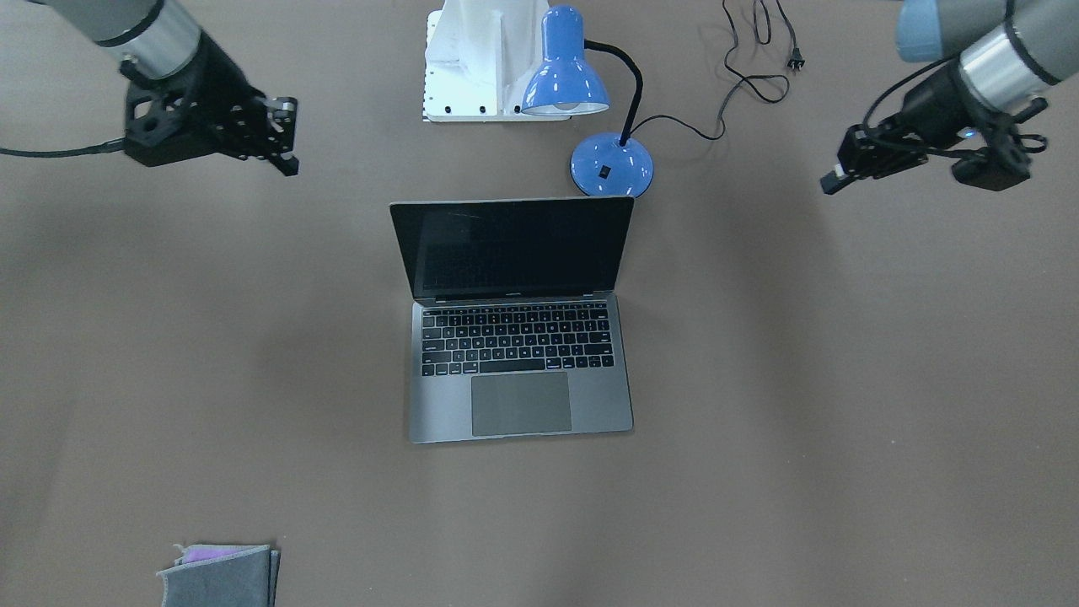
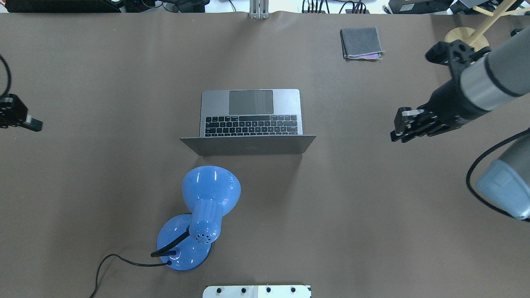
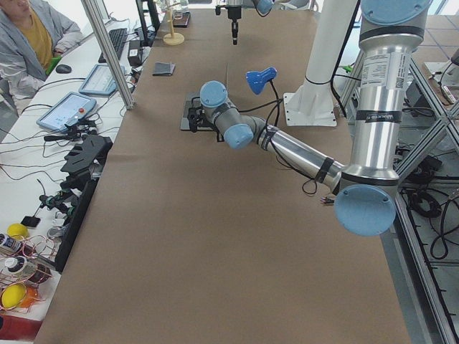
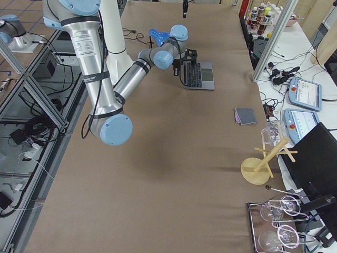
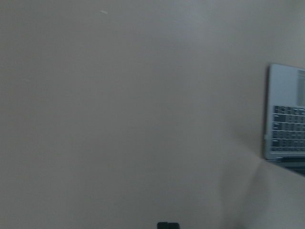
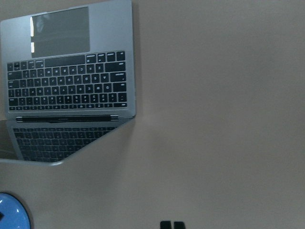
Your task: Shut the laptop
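The brown table (image 2: 83,207) spans every view. The right arm (image 2: 480,82) reaches in, its wrist well above the table, and the right gripper (image 2: 394,135) points nearly straight down. The left arm (image 1: 995,59) mirrors it on the far side, its left gripper (image 1: 830,184) aimed the same way. The laptop sits open between the two grippers, well apart from both, with its lid raised toward the robot. A blue lamp (image 2: 209,198) stands just behind the lid. A folded grey cloth (image 2: 361,42) lies beyond the right gripper. The right wrist view shows that gripper's fingertips (image 6: 166,224) nearly together. The left wrist view shows a single dark tip, jaws seemingly together.
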Robot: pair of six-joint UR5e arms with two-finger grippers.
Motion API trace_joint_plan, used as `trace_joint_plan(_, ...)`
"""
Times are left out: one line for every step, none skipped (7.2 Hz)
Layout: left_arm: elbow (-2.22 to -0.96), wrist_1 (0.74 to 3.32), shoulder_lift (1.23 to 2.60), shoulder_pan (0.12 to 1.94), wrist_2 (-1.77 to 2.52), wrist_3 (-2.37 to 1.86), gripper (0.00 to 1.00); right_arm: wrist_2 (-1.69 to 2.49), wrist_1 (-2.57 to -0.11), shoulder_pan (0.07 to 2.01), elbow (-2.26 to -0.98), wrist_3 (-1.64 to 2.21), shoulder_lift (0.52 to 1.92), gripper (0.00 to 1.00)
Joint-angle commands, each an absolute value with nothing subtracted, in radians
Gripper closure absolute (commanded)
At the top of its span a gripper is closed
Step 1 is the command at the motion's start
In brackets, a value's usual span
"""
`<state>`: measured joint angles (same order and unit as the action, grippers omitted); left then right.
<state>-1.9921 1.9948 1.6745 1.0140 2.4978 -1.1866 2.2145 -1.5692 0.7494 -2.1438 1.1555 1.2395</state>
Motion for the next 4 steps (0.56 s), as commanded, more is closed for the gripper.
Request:
trace_joint_plan(-2.031, 1.994, 1.778, 0.799, 2.349, -1.350, 1.00, 2.131, -1.569, 0.640, -2.120, 1.244, 1.154, 1.00)
trace_joint_plan(-2.031, 1.990, 1.805, 0.745, 2.332, -1.389, 1.00, 2.131, -1.569, 0.640, -2.112, 1.243, 1.149, 1.00)
trace_joint_plan(-2.029, 1.985, 1.828, 0.698, 2.288, -1.393, 1.00, 2.128, -1.569, 0.640, -2.080, 1.241, 1.122, 1.00)
trace_joint_plan(-2.025, 1.942, 1.862, 0.665, 2.263, -1.393, 1.00, 2.123, -1.568, 0.640, -2.048, 1.241, 1.096, 1.00)
